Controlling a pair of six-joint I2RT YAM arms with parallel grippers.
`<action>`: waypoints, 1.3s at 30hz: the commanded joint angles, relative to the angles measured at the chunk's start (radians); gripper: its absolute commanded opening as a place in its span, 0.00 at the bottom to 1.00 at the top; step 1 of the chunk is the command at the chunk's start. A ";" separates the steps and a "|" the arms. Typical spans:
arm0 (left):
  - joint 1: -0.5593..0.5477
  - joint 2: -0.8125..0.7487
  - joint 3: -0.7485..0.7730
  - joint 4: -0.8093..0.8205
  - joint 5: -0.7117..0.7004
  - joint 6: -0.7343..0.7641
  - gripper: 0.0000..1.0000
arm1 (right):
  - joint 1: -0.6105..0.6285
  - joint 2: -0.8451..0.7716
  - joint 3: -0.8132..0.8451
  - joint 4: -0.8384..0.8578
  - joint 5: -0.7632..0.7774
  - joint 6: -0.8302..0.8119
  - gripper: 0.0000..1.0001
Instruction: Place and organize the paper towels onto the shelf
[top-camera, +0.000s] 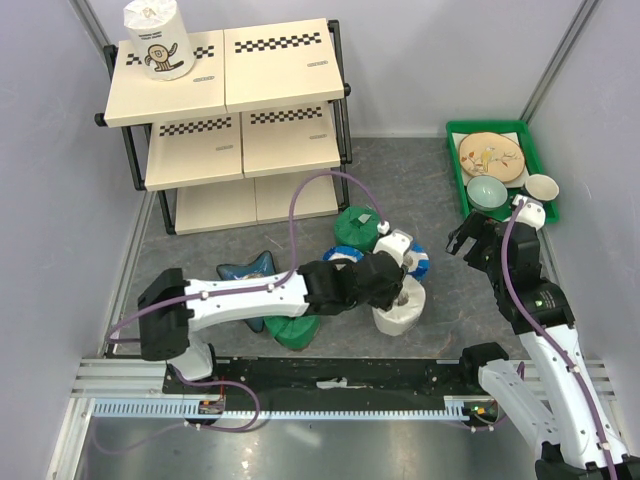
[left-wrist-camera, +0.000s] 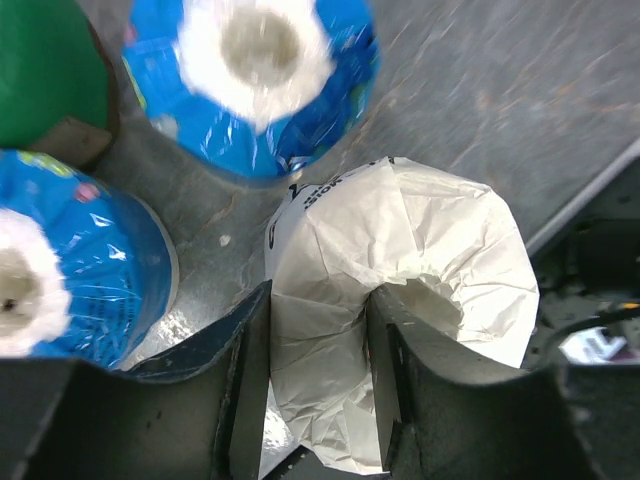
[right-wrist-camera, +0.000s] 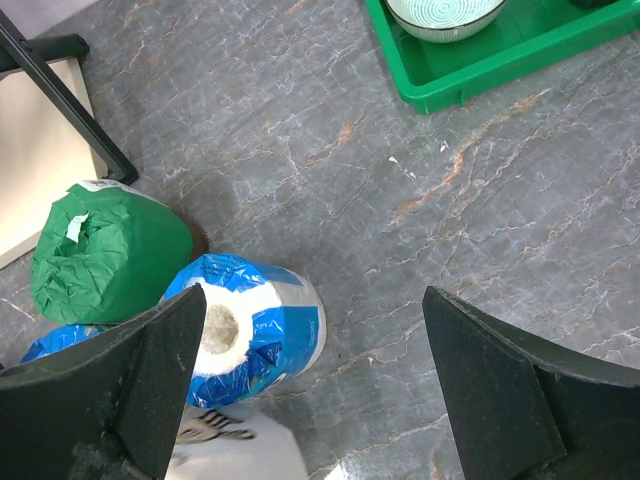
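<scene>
One white paper towel roll (top-camera: 158, 38) stands on the shelf's (top-camera: 270, 70) top tier, at the left. On the floor lie two blue rolls (top-camera: 412, 258) (top-camera: 338, 257) and two green rolls (top-camera: 358, 222) (top-camera: 292, 331). My left gripper (left-wrist-camera: 318, 390) is shut on a second white roll (left-wrist-camera: 440, 240), pinching its wall with one finger in the hollow core. My right gripper (right-wrist-camera: 315, 380) is open and empty above bare floor, right of a blue roll (right-wrist-camera: 255, 320) and a green roll (right-wrist-camera: 105, 250).
A blue star-shaped dish (top-camera: 250, 268) lies left of the rolls. A green tray (top-camera: 455, 160) of dishes stands at the back right; its corner shows in the right wrist view (right-wrist-camera: 470, 70). The shelf's leg and bottom board (right-wrist-camera: 30, 170) are near.
</scene>
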 joint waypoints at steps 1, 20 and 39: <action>0.000 -0.137 0.113 -0.002 -0.029 0.060 0.46 | -0.001 -0.007 0.001 0.017 0.028 -0.019 0.98; 0.479 -0.105 0.906 -0.305 -0.055 0.410 0.50 | -0.001 -0.004 0.005 0.014 0.012 -0.035 0.98; 0.817 -0.024 1.130 -0.081 -0.097 0.507 0.45 | -0.002 -0.027 -0.006 -0.032 -0.032 -0.025 0.98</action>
